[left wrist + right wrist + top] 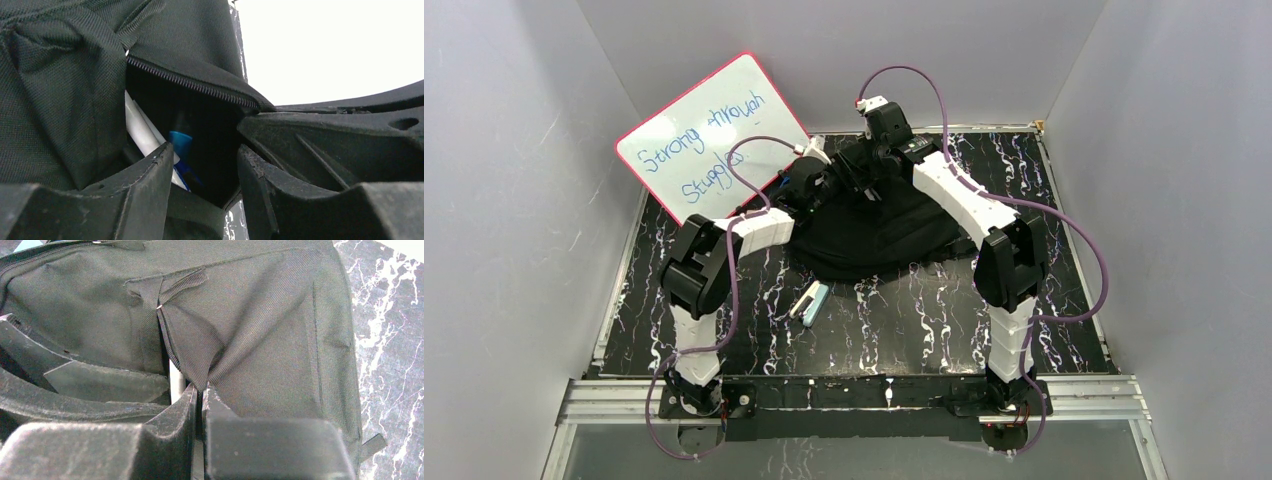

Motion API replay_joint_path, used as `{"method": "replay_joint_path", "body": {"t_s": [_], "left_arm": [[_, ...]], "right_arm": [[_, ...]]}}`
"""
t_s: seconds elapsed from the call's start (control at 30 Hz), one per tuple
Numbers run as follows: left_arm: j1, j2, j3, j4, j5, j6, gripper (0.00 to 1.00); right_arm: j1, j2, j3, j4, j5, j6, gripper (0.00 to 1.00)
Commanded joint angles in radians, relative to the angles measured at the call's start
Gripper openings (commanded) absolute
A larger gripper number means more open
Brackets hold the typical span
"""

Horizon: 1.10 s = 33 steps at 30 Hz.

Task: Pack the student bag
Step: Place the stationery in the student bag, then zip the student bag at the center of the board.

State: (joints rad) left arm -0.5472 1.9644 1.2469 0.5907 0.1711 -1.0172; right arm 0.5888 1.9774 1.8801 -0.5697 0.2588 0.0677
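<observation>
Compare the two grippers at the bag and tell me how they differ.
The left gripper stands open, nothing between its jaws; the right gripper is shut, pinching a fold of the student bag. The left faces the bag's unzipped opening, where pens show inside; the right grips outer fabric. Both are black and at the bag.

The whiteboard bears blue handwriting: "Strong through" on top, and below it a word like "Struggle", hard to read. No other text is legible.
</observation>
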Motion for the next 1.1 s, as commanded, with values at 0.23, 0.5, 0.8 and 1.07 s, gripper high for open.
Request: {"method": "replay_joint_path", "body": {"t_s": [0.23, 0.5, 0.8, 1.07], "left_arm": [[0.007, -0.149, -0.040, -0.121, -0.066, 0.176, 0.48], [0.045, -0.217, -0.073, -0.354, -0.225, 0.254, 0.47], [0.082, -0.193, -0.083, -0.325, -0.122, 0.264, 0.47], [0.082, -0.150, -0.040, -0.239, -0.023, 0.288, 0.47]], "right_arm": [[0.002, -0.069, 0.001, 0.074, -0.019, 0.008, 0.03], [0.002, -0.074, -0.009, 0.083, -0.077, 0.003, 0.06], [0.003, -0.075, -0.022, 0.085, -0.080, 0.004, 0.07], [0.002, -0.071, -0.031, 0.090, -0.079, 0.006, 0.07]]}}
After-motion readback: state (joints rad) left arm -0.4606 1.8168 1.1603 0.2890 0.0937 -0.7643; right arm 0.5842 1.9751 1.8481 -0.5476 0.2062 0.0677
